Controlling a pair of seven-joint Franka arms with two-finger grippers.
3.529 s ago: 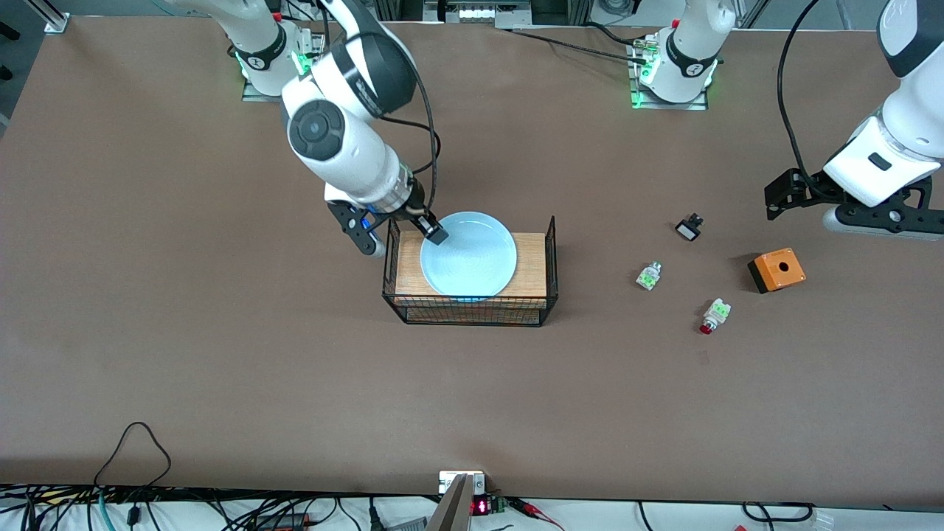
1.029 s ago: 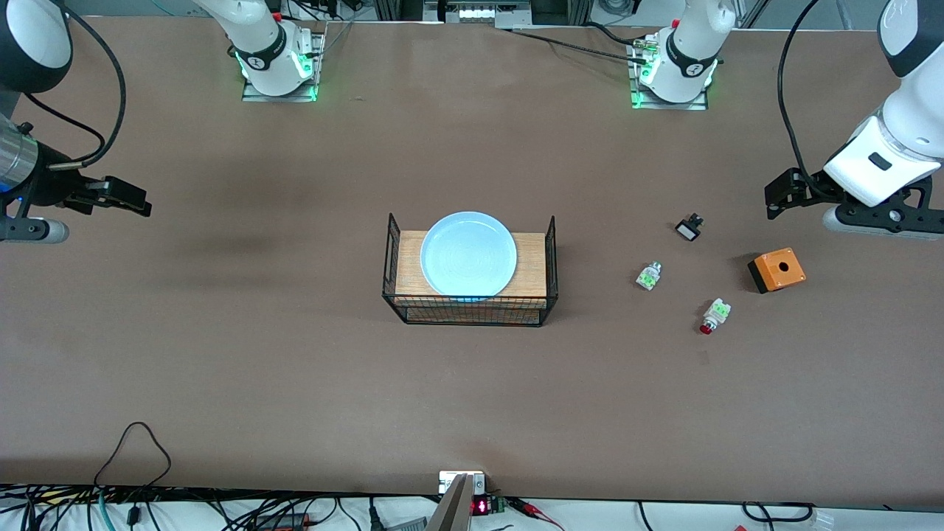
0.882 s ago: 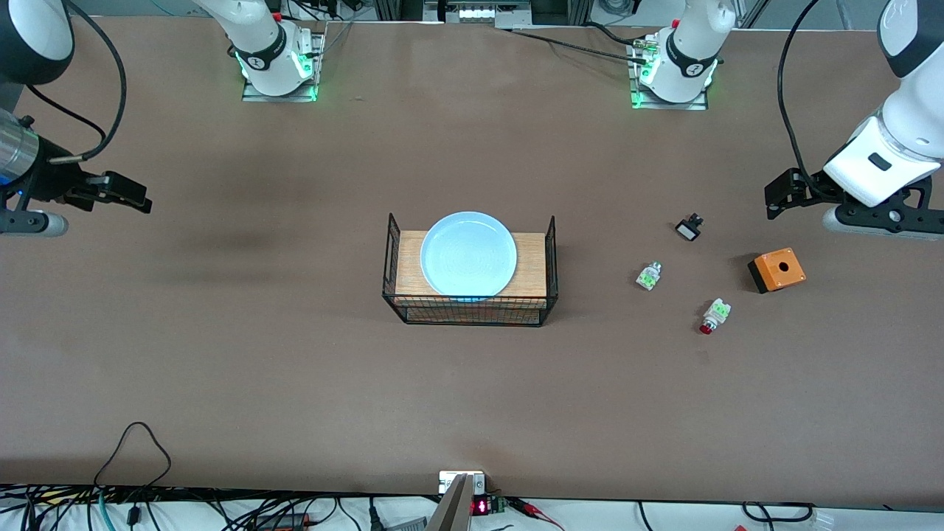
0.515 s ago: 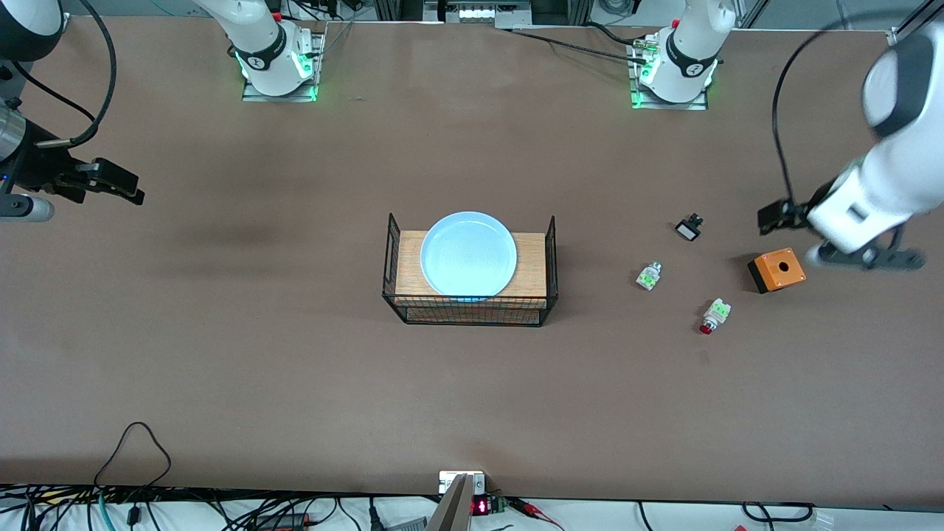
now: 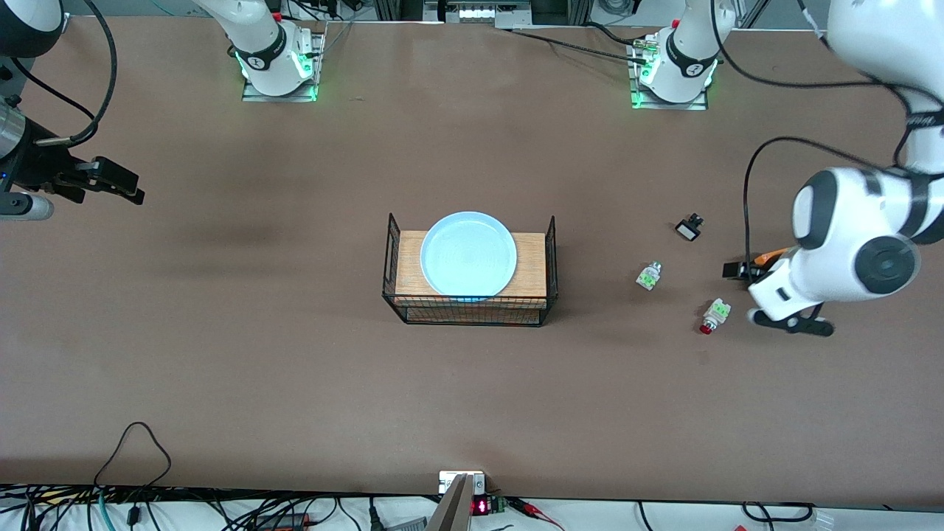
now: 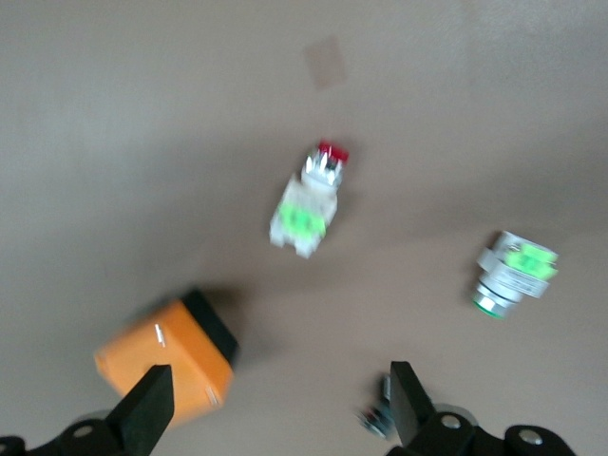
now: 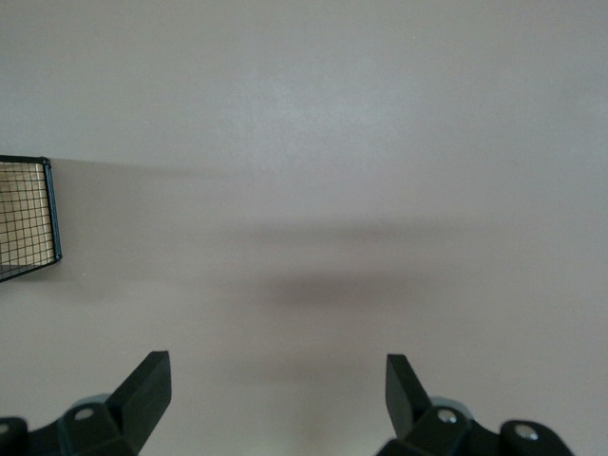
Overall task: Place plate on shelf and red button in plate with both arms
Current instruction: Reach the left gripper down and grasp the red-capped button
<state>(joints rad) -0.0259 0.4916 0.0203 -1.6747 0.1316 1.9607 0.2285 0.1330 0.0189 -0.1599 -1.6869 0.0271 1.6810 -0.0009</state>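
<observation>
Right gripper (image 5: 110, 184) parked over bare table at the right arm's end, fingers apart, nothing held, waiting; plate (image 5: 468, 254) lying flat on the wooden board (image 5: 529, 259) inside the wire basket (image 5: 470, 313) mid-table, so apparently that half done; red button (image 5: 714, 314) loose on the table toward the left arm's end, ungrasped, beside the orange box (image 6: 166, 359); left gripper (image 6: 275, 404) hanging over that box, fingers wide apart, empty; left to do: grasping and placing the button.
</observation>
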